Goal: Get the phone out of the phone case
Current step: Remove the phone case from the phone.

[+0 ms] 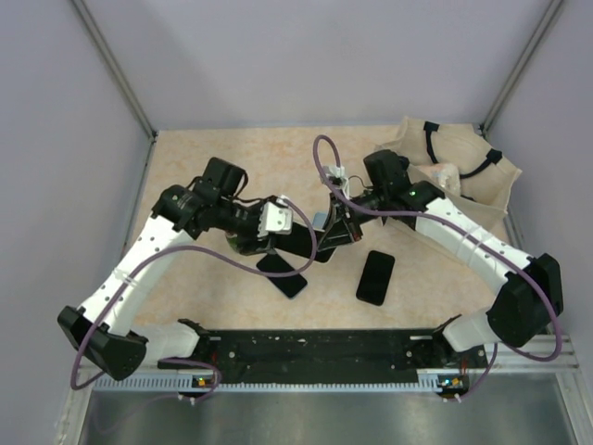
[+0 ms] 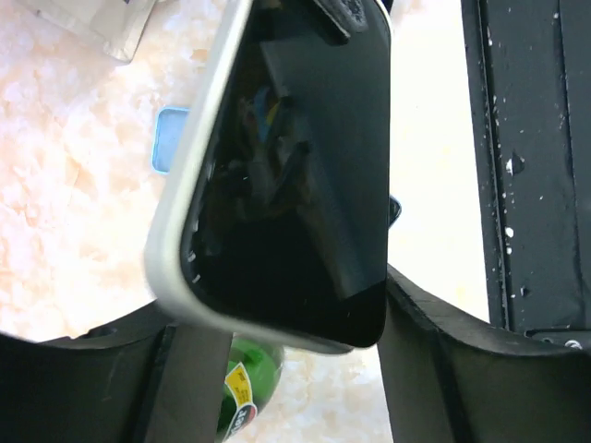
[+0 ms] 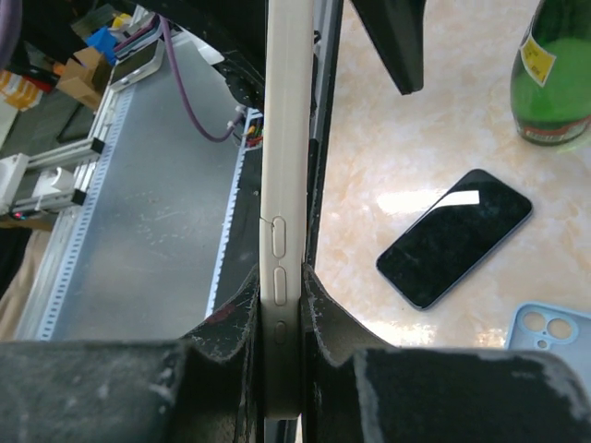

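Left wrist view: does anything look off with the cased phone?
Small pale flecks sit along the screen edge near the phone case's lower corner: chips, dust or glare, I cannot tell. No crack shows on the phone. It does sit slanted between the fingers of the left tool.

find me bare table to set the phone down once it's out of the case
Widest bare patch: the far strip of table between the back wall, left arm and right arm, left of the cloth bag. A narrower gap lies between left loose phone and right loose phone. Crowded at centre: right gripper clamps the cased phone, left gripper is open next to it.
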You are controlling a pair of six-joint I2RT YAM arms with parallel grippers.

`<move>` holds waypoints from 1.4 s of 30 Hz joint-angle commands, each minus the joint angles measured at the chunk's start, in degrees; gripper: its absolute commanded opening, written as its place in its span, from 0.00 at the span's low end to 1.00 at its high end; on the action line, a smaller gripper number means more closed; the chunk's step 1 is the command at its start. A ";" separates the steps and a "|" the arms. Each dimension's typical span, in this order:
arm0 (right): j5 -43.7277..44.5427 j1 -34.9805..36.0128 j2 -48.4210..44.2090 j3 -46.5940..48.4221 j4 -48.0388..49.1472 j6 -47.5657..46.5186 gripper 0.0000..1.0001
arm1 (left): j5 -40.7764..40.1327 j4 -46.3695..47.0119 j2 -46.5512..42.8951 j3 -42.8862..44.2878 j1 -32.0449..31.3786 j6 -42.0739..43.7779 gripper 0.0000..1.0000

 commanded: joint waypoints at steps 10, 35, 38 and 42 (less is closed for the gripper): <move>4.86 1.48 -3.71 2.42 0.44 -7.16 0.00 | 21.20 12.94 -5.33 1.95 13.23 -21.94 0.70; 13.21 3.86 -5.64 4.45 -0.26 -9.89 0.00 | 27.37 54.09 -4.27 -16.86 13.14 -85.00 0.50; 13.56 3.77 -5.56 4.45 -0.26 -9.98 0.00 | 27.28 54.09 -4.89 -18.09 13.23 -85.62 0.49; 13.82 3.86 -5.29 4.53 -0.26 -9.98 0.00 | 27.10 54.71 -5.76 -19.58 13.05 -86.23 0.46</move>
